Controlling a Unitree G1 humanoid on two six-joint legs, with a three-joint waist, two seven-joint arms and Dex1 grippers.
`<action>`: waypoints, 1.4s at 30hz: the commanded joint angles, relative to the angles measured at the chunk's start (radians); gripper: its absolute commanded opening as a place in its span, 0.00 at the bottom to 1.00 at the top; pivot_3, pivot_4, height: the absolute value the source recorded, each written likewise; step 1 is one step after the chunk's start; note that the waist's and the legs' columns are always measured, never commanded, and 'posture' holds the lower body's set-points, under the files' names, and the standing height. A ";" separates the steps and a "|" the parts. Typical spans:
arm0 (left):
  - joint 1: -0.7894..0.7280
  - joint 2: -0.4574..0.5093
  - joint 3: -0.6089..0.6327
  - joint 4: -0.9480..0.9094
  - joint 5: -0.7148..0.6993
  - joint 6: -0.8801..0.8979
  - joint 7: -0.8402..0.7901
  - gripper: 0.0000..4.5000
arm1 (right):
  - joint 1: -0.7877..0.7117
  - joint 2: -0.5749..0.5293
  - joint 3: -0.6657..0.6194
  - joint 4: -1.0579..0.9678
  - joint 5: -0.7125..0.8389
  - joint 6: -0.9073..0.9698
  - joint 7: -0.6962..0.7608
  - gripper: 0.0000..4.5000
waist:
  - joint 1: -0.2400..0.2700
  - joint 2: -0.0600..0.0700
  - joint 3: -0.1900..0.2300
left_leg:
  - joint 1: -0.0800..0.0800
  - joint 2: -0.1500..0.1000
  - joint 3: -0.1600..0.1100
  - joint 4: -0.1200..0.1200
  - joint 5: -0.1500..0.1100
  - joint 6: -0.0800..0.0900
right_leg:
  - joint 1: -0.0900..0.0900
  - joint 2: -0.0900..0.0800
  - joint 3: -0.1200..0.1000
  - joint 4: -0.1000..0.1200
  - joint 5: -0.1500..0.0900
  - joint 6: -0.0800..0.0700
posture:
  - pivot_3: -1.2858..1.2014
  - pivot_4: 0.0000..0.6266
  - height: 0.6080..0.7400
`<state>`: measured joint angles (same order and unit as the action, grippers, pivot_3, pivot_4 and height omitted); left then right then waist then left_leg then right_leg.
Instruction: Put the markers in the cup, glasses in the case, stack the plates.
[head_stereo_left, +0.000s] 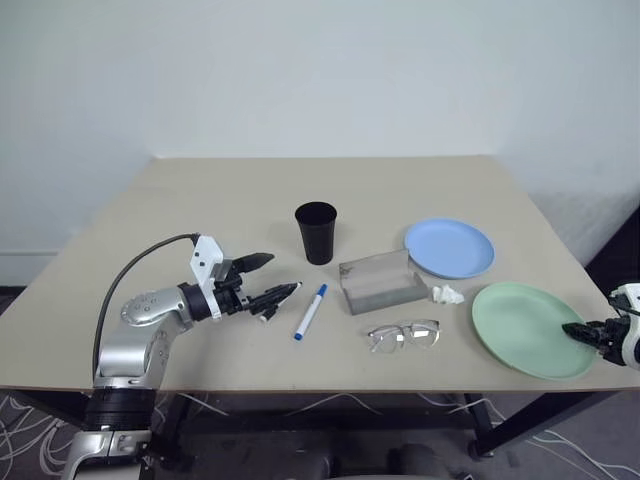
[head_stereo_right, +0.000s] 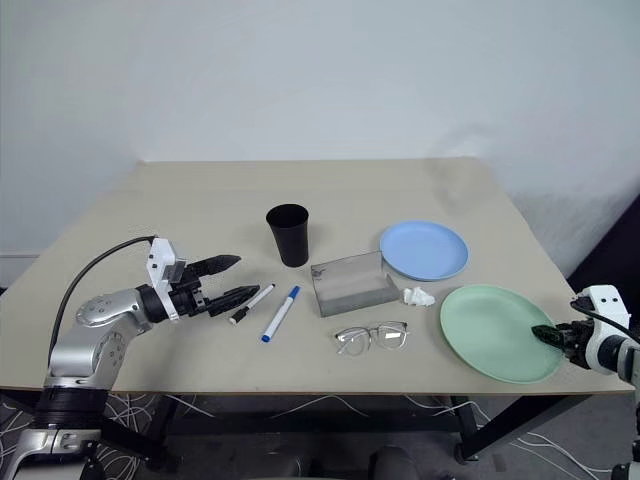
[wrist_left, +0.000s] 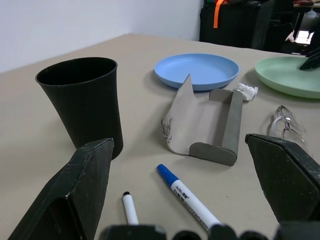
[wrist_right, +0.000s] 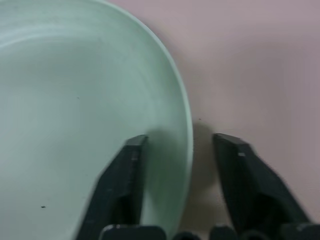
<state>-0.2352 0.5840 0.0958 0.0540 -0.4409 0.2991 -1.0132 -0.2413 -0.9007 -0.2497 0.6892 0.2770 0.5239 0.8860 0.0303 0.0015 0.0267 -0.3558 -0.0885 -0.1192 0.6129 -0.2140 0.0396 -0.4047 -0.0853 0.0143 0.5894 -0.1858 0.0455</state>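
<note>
Crowding case (head_stereo_left: 382, 283): cup (head_stereo_left: 316, 232), white lump (head_stereo_left: 447, 294) (beside blue plate (head_stereo_left: 449, 248)), glasses (head_stereo_left: 403, 335)

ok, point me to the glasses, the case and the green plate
glasses (head_stereo_left: 403, 335): left eye view, on the bridge between the lenses.
case (head_stereo_left: 386, 294): left eye view, on the open tray's inside.
green plate (head_stereo_left: 520, 322): left eye view, on its bare middle.

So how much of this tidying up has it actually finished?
Nothing is finished. Both markers, black-capped and blue-capped, lie beside the cup; the glasses lie outside the open case. In hand: the right gripper straddles the green plate rim, partly closed. The blue plate sits apart.
</note>
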 joint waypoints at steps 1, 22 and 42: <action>-0.004 0.015 0.016 -0.047 -0.011 0.005 0.005 1.00 | -0.024 0.005 -0.018 -0.021 0.018 0.026 0.003 0.18 | 0.000 0.000 0.000 | 0.000 0.000 0.000 0.000 0.000 0.000 | 0.000 0.000 0.000 0.000 0.000 0.000 | 0.52 0.00 0.94; 0.007 0.016 0.016 -0.068 -0.012 0.023 0.024 1.00 | -0.216 0.040 -0.220 -0.075 0.268 0.404 -0.019 0.00 | -0.014 0.002 0.002 | -0.002 0.023 0.035 0.001 -0.001 0.001 | -0.002 0.001 -0.003 -0.003 0.000 0.000 | 0.52 0.00 0.94; 0.019 0.012 0.019 -0.076 -0.009 0.017 0.046 1.00 | -0.680 0.381 -0.101 0.048 0.083 0.205 -0.596 0.00 | -0.021 0.002 0.002 | -0.003 0.017 0.029 0.000 -0.002 0.004 | -0.005 0.001 0.002 -0.004 0.017 -0.002 | 0.52 0.00 0.94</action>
<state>-0.2081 0.5898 0.0966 0.0162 -0.4426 0.3283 -0.9716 -0.8750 -0.5157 -0.3544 0.7083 0.3857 0.7884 0.3197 0.0091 0.0040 0.0287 -0.3588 -0.0728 -0.0903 0.6124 -0.2166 0.0442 -0.4094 -0.0847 0.0162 0.5846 -0.1656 0.0442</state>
